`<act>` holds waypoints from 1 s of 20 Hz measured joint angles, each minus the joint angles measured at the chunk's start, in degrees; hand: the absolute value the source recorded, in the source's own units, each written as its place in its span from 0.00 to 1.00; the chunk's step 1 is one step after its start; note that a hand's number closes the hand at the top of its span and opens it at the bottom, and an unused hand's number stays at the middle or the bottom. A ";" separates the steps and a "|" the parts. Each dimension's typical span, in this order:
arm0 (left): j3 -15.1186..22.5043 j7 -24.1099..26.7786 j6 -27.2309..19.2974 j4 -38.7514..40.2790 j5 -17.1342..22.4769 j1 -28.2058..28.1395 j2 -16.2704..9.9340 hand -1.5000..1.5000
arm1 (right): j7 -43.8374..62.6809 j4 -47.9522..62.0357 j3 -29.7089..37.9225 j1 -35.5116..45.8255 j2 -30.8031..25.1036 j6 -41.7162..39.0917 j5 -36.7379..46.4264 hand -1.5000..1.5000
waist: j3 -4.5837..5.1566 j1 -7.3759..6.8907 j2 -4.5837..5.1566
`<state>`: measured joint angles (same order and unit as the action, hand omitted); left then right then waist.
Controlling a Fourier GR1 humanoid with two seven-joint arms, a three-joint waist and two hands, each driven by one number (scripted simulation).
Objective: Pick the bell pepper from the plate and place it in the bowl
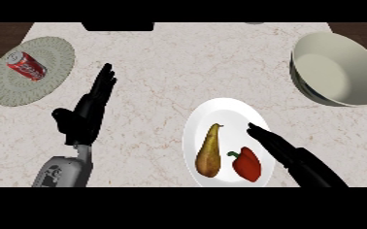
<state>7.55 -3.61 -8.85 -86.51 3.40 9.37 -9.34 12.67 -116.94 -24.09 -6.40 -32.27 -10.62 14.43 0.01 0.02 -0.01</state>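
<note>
On the white plate (pixel 228 107) near the front edge of the counter (pixel 172 63) lie a red bell pepper (pixel 246 164) and, just left of it, a yellow-brown pear (pixel 208 151). Over the plate's right rim, beside the pepper, the right robot hand (pixel 276 143) reaches with straight fingers, gripping nothing. Well left of the plate, the left robot hand (pixel 90 107) rests open, fingers up. Up and right of the plate stands a pale bowl (pixel 331 69). Far left of the plate, a red can (pixel 26 66) lies on a round mat (pixel 50 60).
</note>
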 measured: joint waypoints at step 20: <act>-2.32 -1.26 2.51 -2.14 -3.05 -1.36 2.69 0.50 | -12.24 5.85 7.66 -6.83 8.26 -10.05 -2.63 0.00 | -0.01 0.12 -0.03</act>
<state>5.22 -4.88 -6.34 -88.65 0.36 8.02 -6.66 0.43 -111.09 -16.43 -13.22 -24.01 -20.67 11.80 0.00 0.14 -0.04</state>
